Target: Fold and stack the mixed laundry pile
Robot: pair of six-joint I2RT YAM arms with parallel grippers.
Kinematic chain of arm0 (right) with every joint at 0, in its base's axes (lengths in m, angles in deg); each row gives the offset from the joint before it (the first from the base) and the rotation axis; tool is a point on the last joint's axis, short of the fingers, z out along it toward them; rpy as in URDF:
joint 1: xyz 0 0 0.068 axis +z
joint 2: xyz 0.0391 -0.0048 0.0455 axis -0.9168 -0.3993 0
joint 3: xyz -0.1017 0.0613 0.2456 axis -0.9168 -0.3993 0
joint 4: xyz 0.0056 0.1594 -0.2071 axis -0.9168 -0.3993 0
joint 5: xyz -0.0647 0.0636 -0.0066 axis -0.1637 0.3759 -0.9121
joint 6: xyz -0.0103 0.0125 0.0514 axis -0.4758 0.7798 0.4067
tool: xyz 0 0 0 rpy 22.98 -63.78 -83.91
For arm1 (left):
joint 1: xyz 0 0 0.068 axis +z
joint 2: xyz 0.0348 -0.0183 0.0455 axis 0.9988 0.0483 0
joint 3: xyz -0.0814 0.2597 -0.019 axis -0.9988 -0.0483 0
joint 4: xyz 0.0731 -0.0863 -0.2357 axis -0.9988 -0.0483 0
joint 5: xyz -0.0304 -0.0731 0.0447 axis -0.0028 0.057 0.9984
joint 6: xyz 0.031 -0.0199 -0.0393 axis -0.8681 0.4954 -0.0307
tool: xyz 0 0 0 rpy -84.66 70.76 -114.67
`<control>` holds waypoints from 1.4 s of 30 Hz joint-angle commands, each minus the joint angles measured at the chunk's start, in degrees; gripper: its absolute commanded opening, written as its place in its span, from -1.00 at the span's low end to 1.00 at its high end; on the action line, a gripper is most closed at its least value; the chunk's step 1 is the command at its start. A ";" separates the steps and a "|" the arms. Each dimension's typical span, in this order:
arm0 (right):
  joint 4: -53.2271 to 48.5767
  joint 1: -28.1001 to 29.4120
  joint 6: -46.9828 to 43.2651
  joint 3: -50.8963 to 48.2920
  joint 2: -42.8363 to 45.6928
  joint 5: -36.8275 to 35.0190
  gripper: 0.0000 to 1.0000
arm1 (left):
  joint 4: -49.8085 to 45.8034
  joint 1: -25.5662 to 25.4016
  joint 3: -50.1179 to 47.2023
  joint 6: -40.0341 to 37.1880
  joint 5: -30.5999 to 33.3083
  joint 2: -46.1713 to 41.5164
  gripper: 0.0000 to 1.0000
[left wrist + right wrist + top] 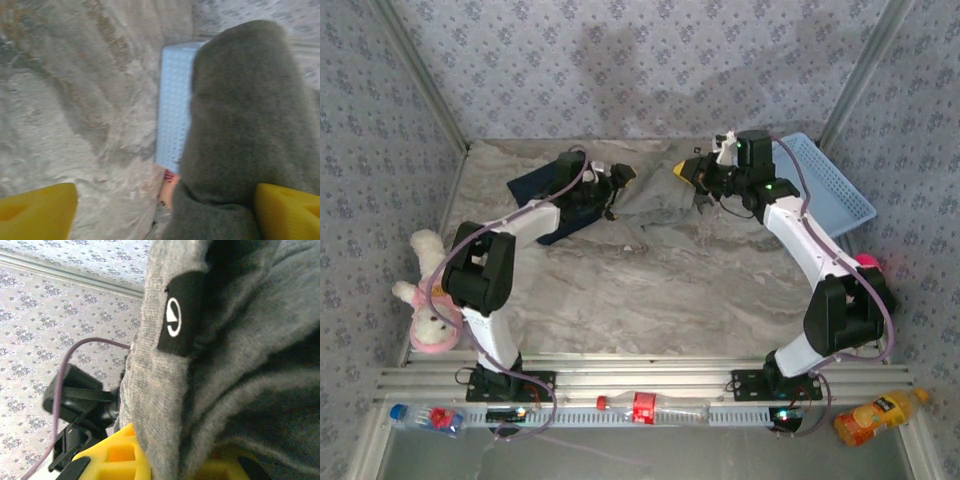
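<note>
A soft knitted grey garment (225, 390) with a black woven label (180, 312) is seen pressed against the lens, pinched in the closed right gripper (170, 460). Overhead, a folded navy T-shirt (535, 185) lies upper left on the marbled table (650, 290). The left gripper (162, 212) is held wide, with grey cloth draped against one blocky yellow finger (287, 212). A perforated blue plastic basket (830, 185) is set upper right.
</note>
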State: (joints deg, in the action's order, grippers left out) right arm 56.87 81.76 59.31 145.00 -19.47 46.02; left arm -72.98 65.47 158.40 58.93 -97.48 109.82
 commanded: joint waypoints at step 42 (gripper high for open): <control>-3.16 16.70 0.97 79.57 -72.69 -4.53 -0.95 | -22.48 21.14 -17.65 -41.81 26.93 -20.95 -0.25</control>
State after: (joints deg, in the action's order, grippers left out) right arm 50.94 100.44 57.01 221.87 -88.58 44.73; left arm -93.02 86.41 142.95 20.02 -73.03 90.04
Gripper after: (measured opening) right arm 0.112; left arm 0.274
